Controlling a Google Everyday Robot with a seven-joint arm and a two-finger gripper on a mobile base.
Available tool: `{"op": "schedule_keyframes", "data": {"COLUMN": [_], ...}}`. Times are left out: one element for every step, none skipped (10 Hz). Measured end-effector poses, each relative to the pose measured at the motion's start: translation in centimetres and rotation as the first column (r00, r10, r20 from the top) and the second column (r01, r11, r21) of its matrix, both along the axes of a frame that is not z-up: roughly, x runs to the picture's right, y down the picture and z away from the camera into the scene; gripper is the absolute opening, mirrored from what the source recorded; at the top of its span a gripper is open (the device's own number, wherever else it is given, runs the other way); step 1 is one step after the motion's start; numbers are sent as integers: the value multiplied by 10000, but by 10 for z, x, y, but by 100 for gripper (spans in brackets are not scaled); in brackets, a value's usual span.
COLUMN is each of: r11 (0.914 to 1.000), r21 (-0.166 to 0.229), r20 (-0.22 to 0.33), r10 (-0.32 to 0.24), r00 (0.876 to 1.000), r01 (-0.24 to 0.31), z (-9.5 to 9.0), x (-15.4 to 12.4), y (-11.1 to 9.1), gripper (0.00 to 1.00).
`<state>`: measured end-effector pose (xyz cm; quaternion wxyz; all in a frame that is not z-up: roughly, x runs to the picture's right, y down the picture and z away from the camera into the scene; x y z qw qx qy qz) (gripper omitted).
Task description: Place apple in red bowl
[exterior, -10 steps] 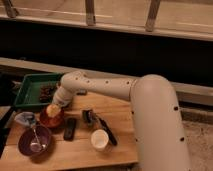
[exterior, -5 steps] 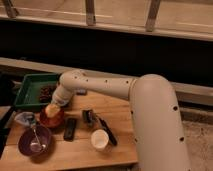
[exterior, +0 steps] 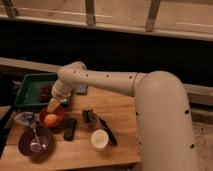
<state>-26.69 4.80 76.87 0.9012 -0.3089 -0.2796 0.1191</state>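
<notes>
The apple [exterior: 51,119], yellow-orange, lies inside the red bowl [exterior: 43,115] at the left of the wooden table. My gripper [exterior: 53,105] hangs well above the bowl's back rim and the apple. It does not touch the apple. The arm reaches in from the right, over the table.
A green tray [exterior: 29,85] holding dark items sits behind the bowl. A purple bowl [exterior: 24,146] with a spoon [exterior: 34,136] is at the front left. A white cup [exterior: 100,140] and black objects [exterior: 70,128] [exterior: 99,124] lie on the table [exterior: 122,117]. A dark wall stands behind.
</notes>
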Motion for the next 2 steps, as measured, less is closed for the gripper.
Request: {"op": "schedule_keyframes", "data": {"r11": [9993,9951], "r21": [329,798], "r20": [-197,-444], "r10": [198,618], "r00": [9996,9971], "r01": [-191,-581], "z": [-5,-12], "x": [5,14], "y": [-12,-29], "gripper": [66,66]}}
